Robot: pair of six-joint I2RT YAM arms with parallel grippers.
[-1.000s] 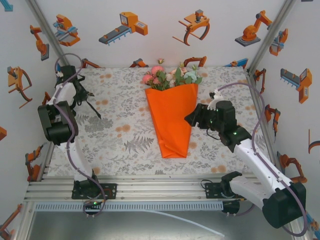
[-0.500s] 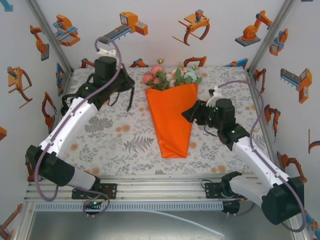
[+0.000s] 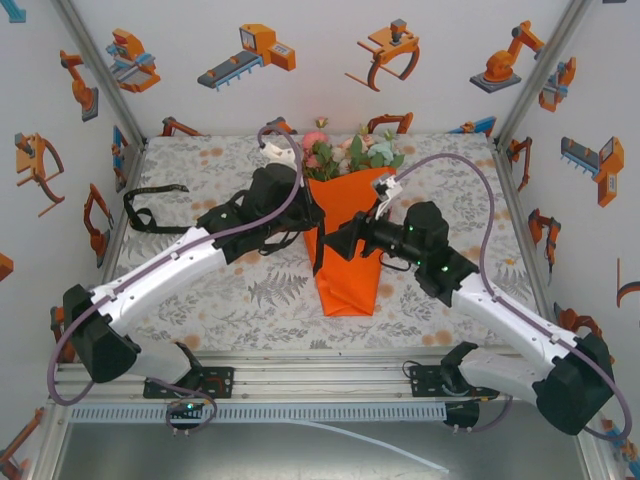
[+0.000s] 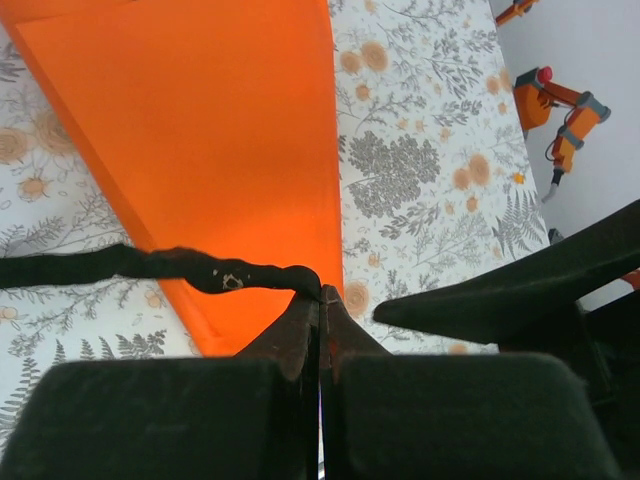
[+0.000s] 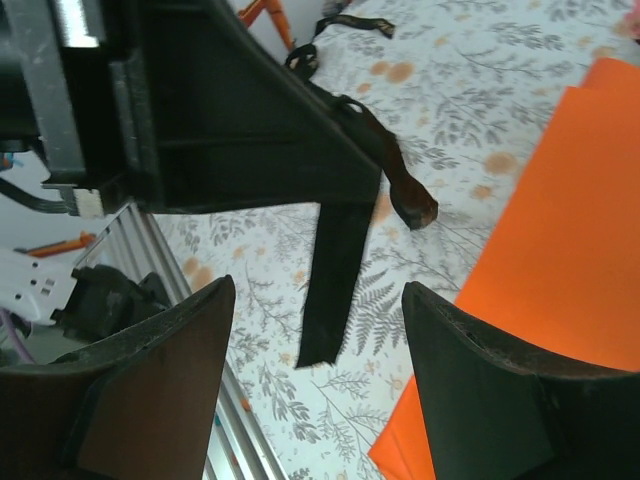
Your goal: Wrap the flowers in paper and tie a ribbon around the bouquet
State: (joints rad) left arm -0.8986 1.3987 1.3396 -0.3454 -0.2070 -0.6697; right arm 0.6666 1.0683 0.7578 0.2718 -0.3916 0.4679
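Note:
The bouquet lies mid-table: pink, cream and green flowers [image 3: 350, 153] stick out of the far end of the orange paper [image 3: 350, 282] cone. My left gripper [image 3: 316, 222] hovers at the cone's left edge, shut on the black ribbon [image 4: 150, 264], pinched at its fingertips [image 4: 322, 292]. The ribbon [image 3: 150, 197] trails left across the table. A short free end [image 5: 335, 285] hangs below the left gripper. My right gripper [image 5: 318, 290] stands open, facing that hanging end, which shows between its fingers [image 5: 160, 380] without touching either. From above, the right gripper [image 3: 336, 248] is over the cone's middle.
The leaf-patterned tablecloth [image 3: 220, 280] covers the table. An aluminium rail [image 3: 320, 375] runs along the near edge, and sticker-covered walls [image 3: 300, 60] close in the back and sides. Purple-grey cables [image 3: 470, 170] arch over both arms.
My left arm swung from the far left of the table to the cone's left edge, dragging the ribbon along. My right gripper slid left over the cone and opened slightly wider.

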